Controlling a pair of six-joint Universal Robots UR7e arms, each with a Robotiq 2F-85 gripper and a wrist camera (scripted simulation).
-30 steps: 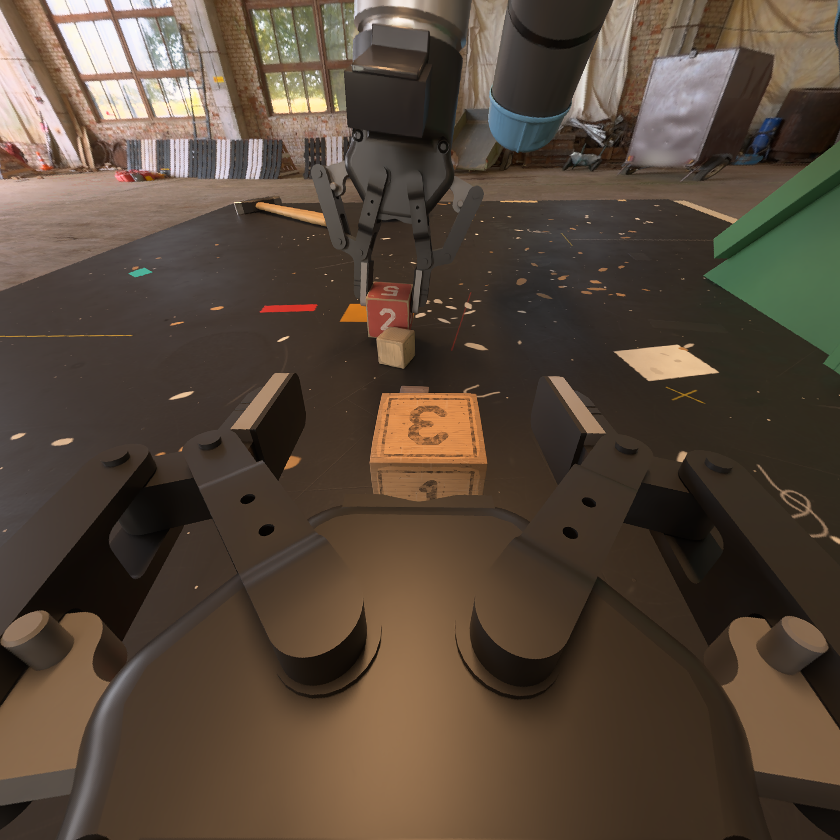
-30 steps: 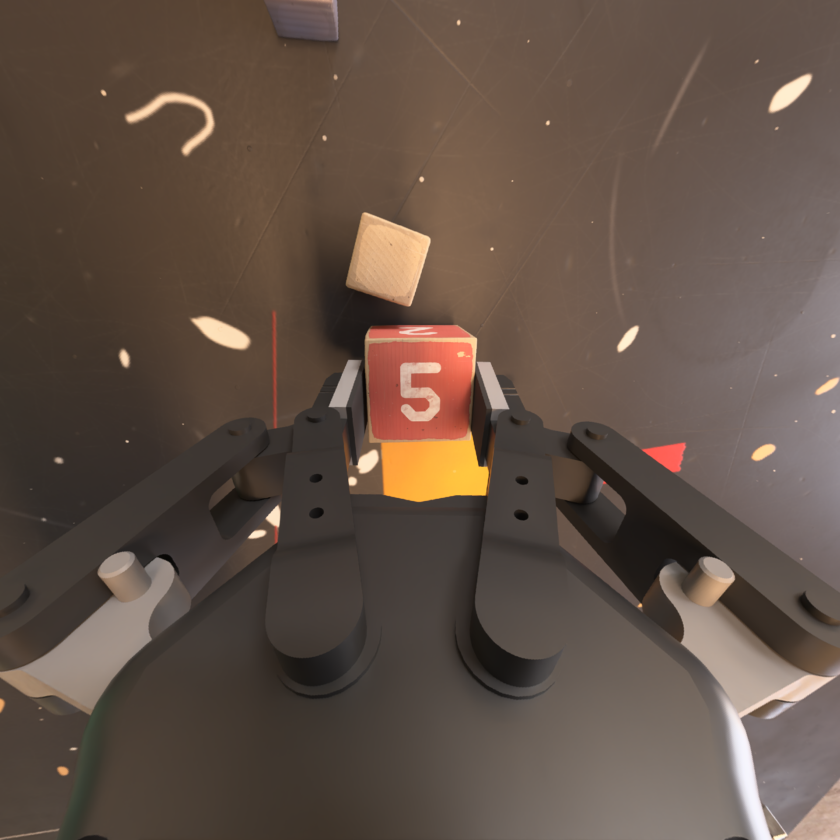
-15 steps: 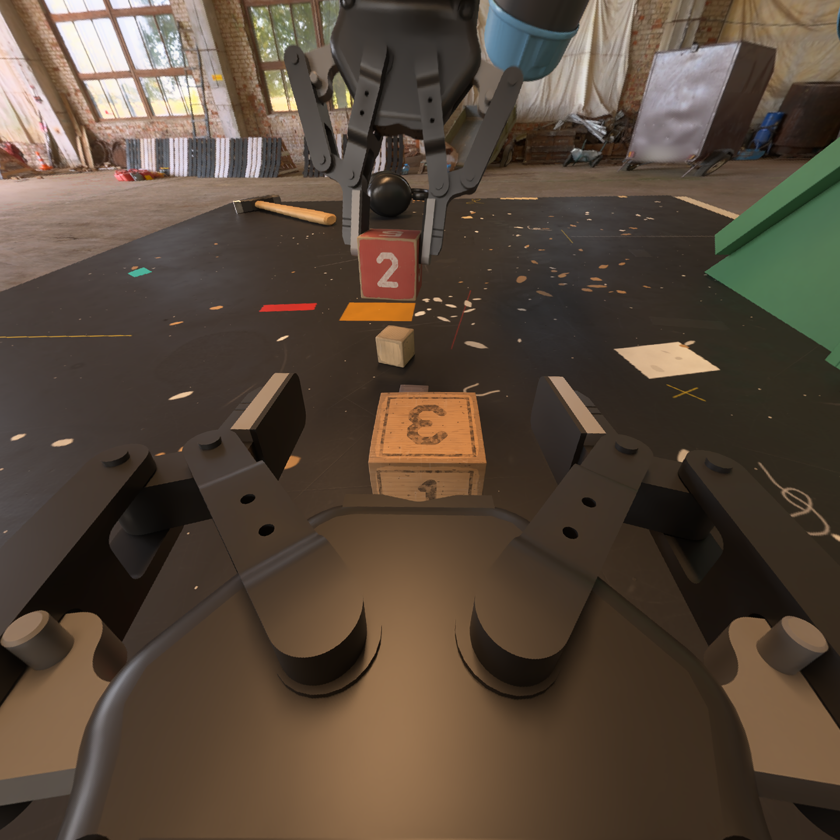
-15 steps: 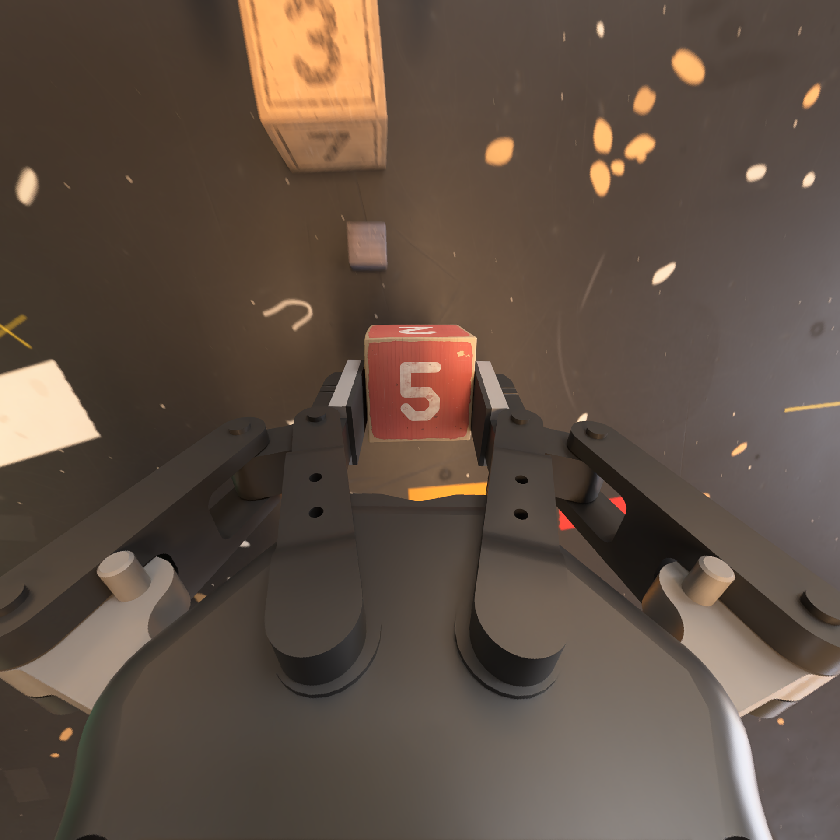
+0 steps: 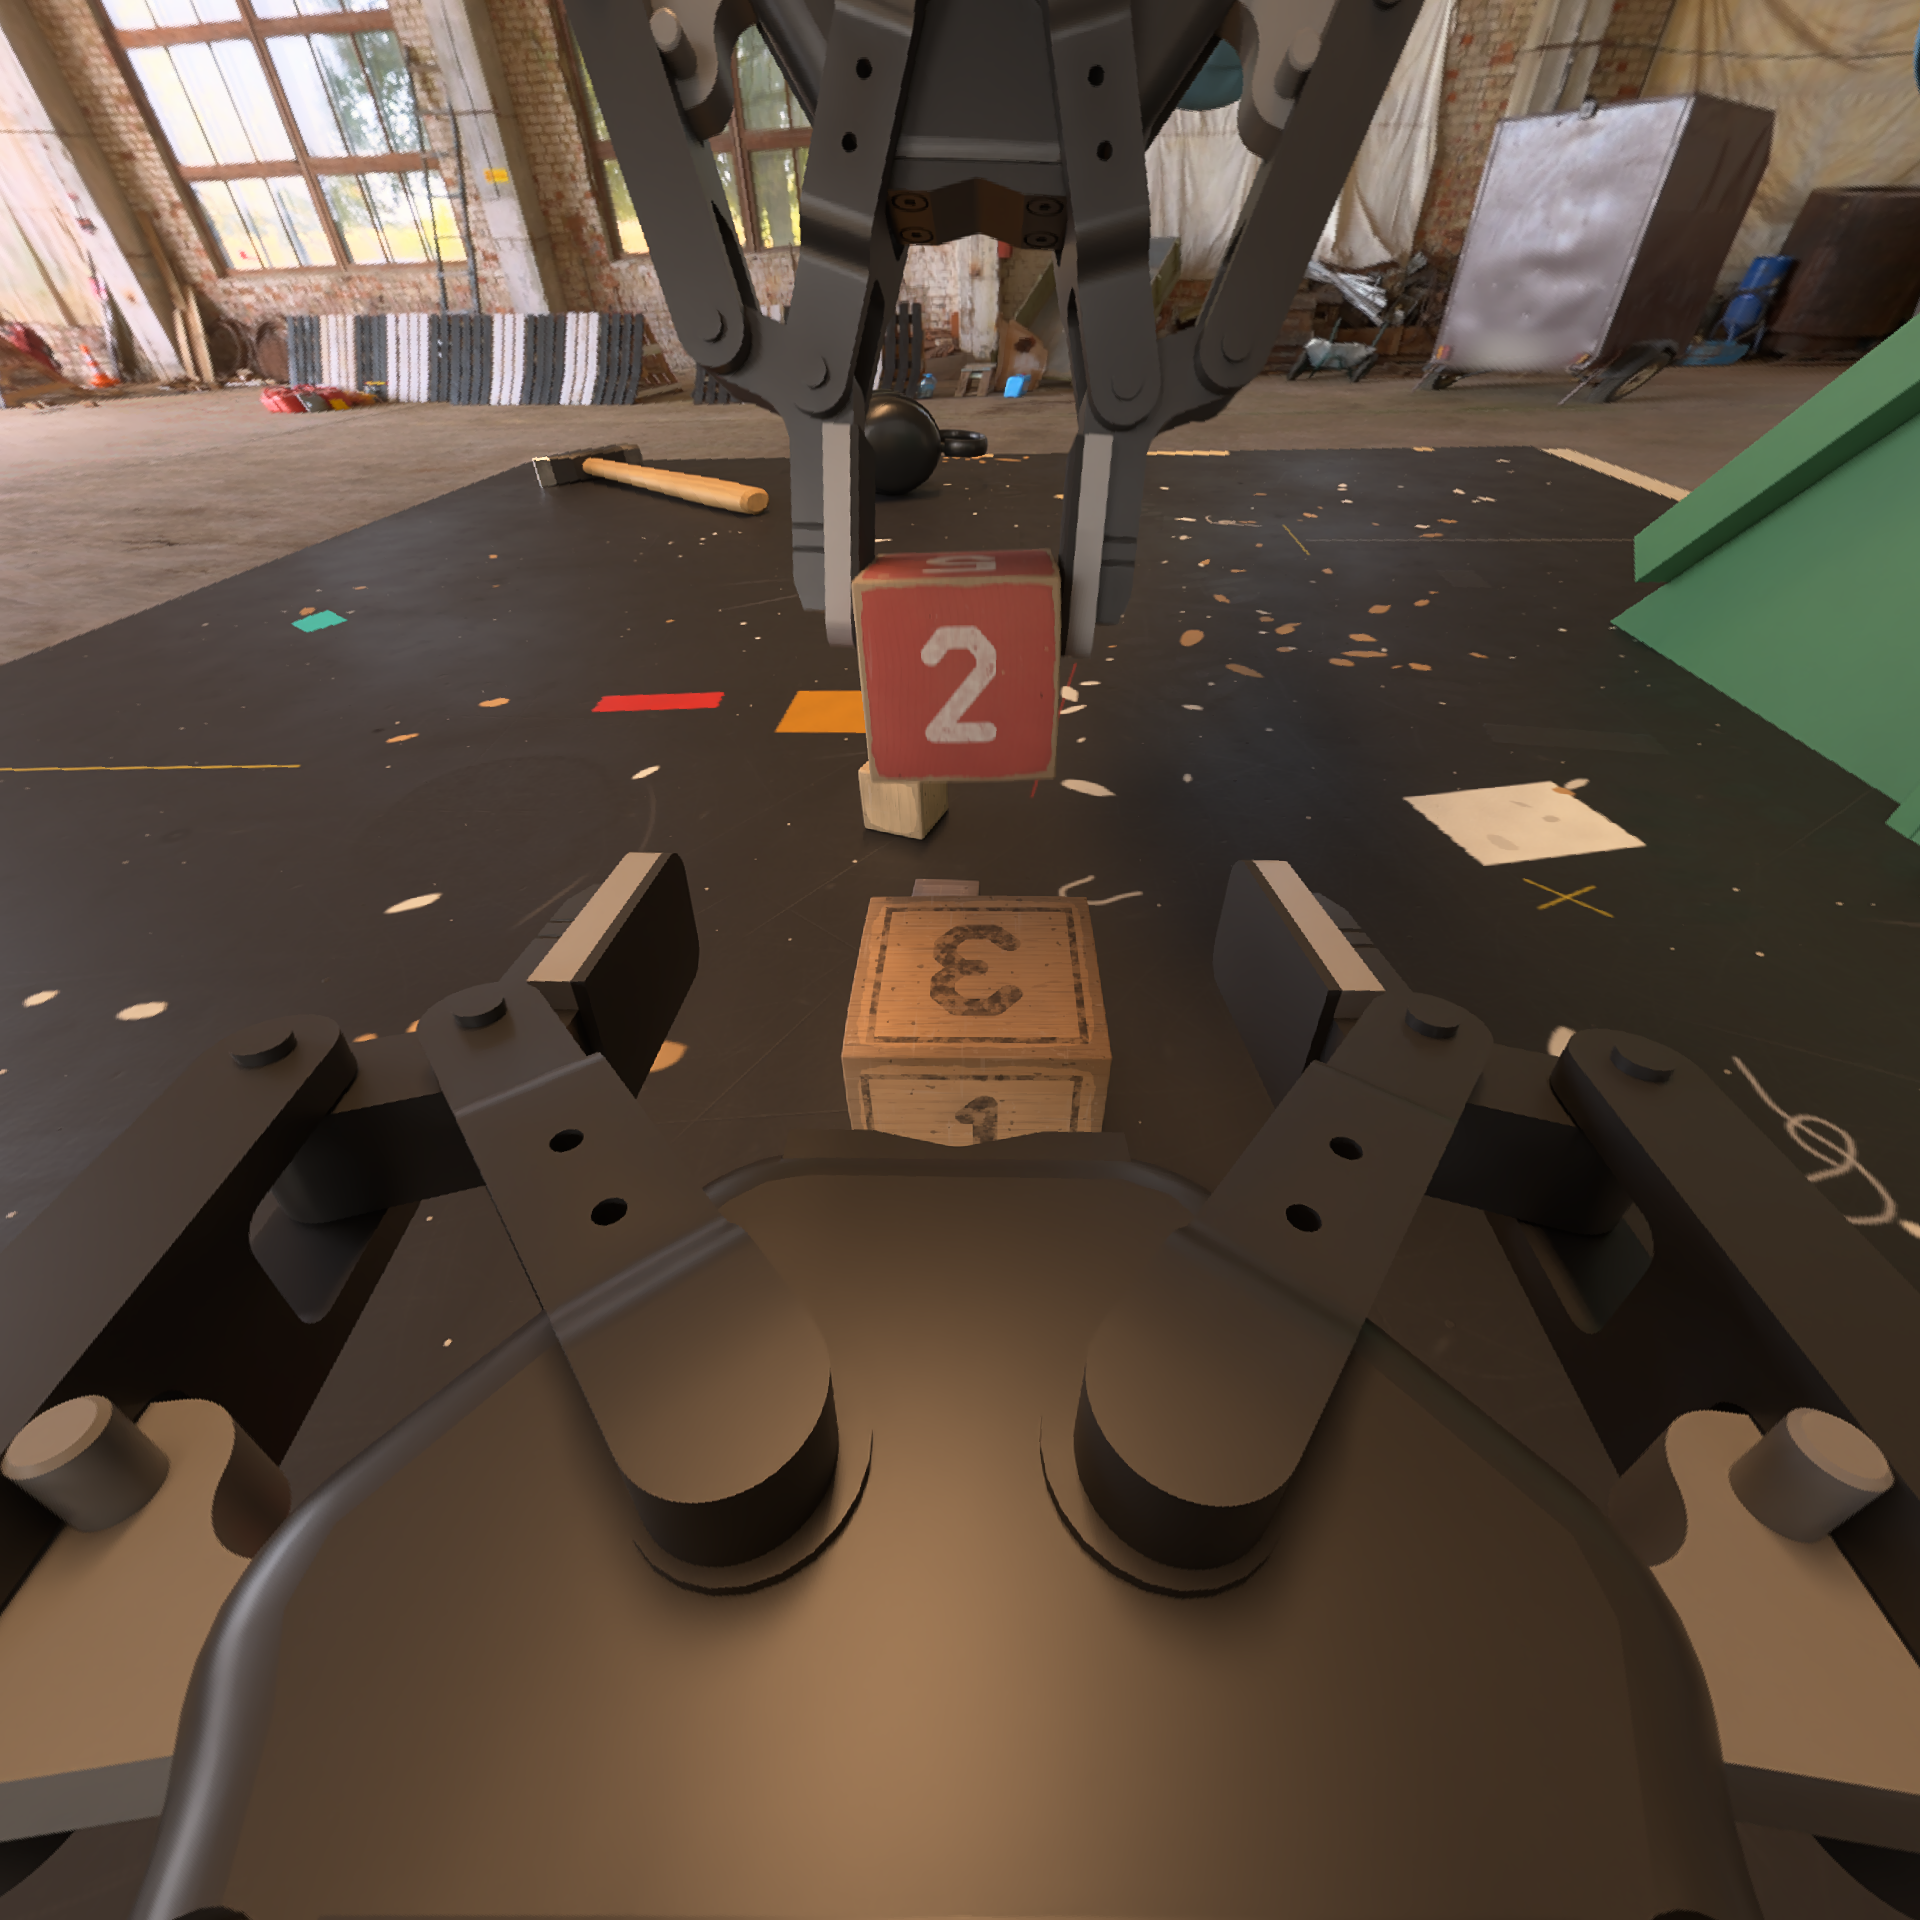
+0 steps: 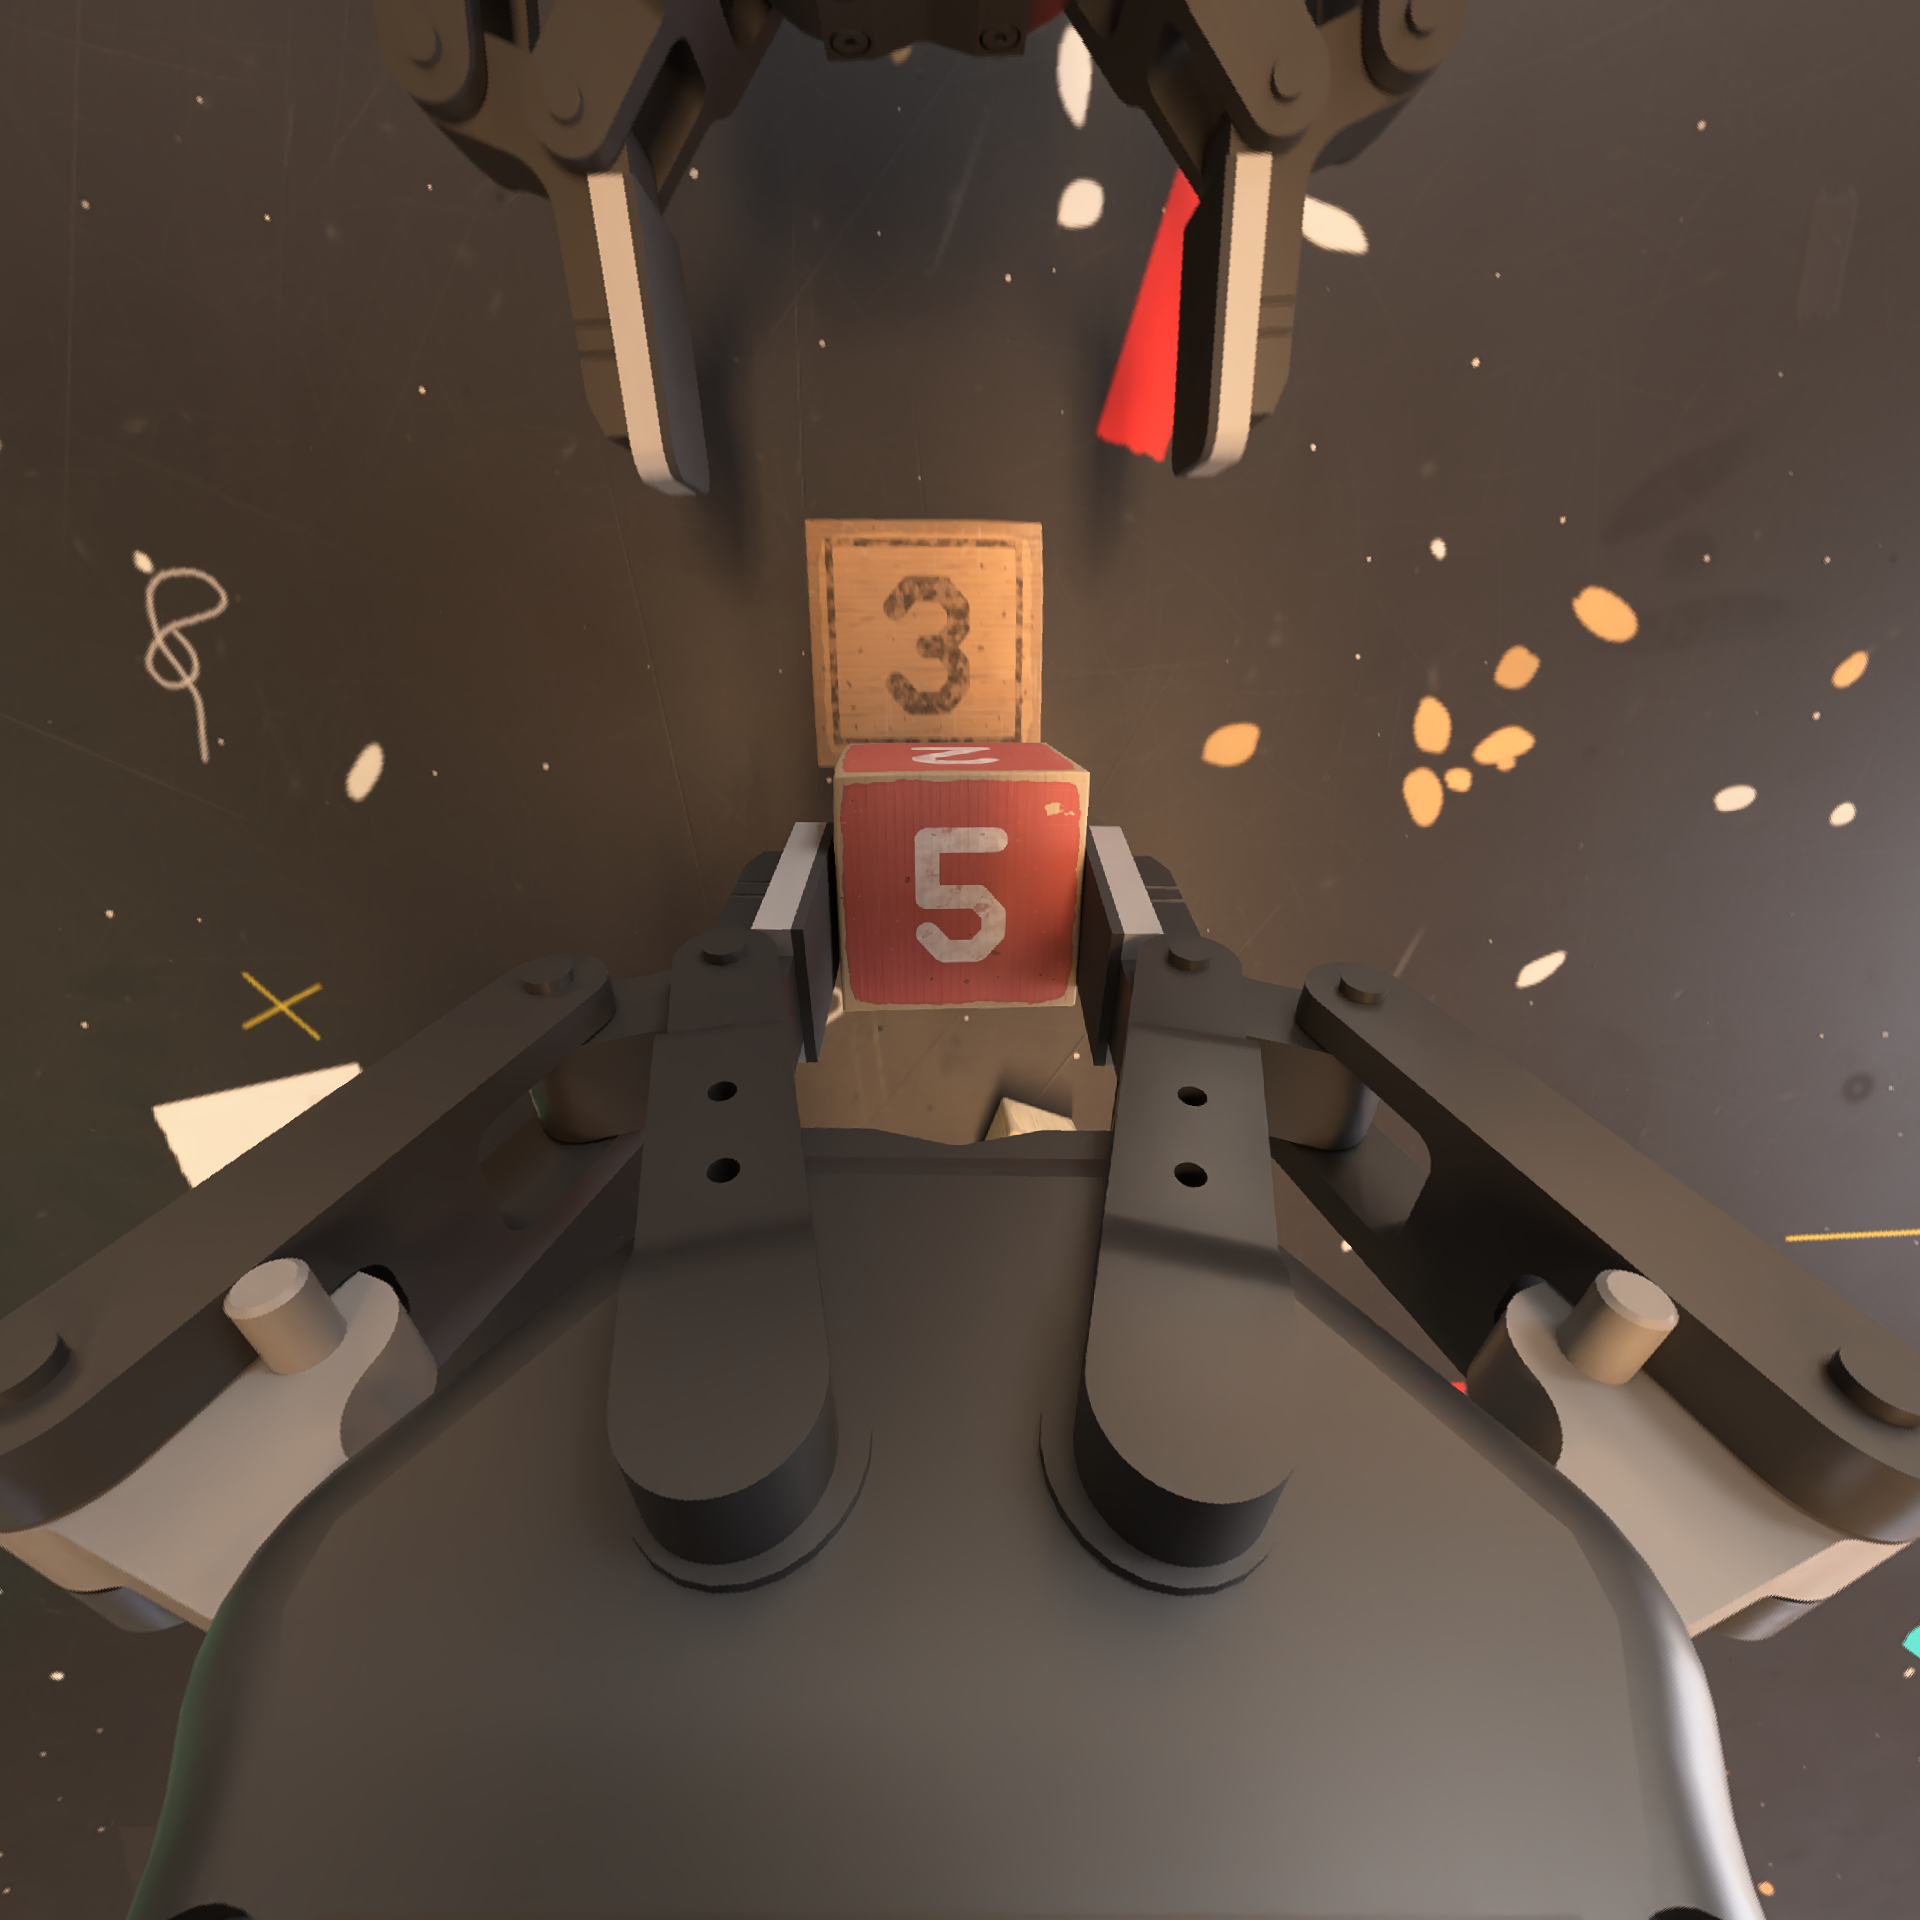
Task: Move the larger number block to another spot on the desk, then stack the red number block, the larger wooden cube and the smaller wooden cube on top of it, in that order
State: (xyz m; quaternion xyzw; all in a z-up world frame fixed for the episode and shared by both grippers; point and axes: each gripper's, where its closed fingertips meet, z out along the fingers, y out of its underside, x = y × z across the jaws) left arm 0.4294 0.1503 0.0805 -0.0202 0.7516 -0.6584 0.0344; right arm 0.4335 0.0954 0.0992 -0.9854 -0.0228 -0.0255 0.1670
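The larger number block (image 5: pixel 977 987), tan wood, sits on the dark desk between my left gripper's (image 5: pixel 961 935) open fingers, which stand apart from it. It also shows in the right wrist view (image 6: pixel 925 639). My right gripper (image 6: pixel 956 904) is shut on the red number block (image 6: pixel 961 894) and holds it in the air just short of the tan block. In the left wrist view the red block (image 5: pixel 958 681) hangs from the right gripper (image 5: pixel 956 582). A pale wooden cube (image 5: pixel 902 808) lies behind it. A smaller grey-looking cube (image 5: pixel 943 886) peeks out behind the tan block.
A hammer (image 5: pixel 665 480) and a black kettlebell (image 5: pixel 904 442) lie at the desk's far side. A green ramp (image 5: pixel 1787 623) rises at the right. A white patch (image 5: pixel 1522 821) and coloured tape marks (image 5: pixel 657 702) are flat on the desk.
My right gripper has lifted the red block off the desk and carried it over the pale cube towards the tan block. My left gripper and the tan block have not moved.
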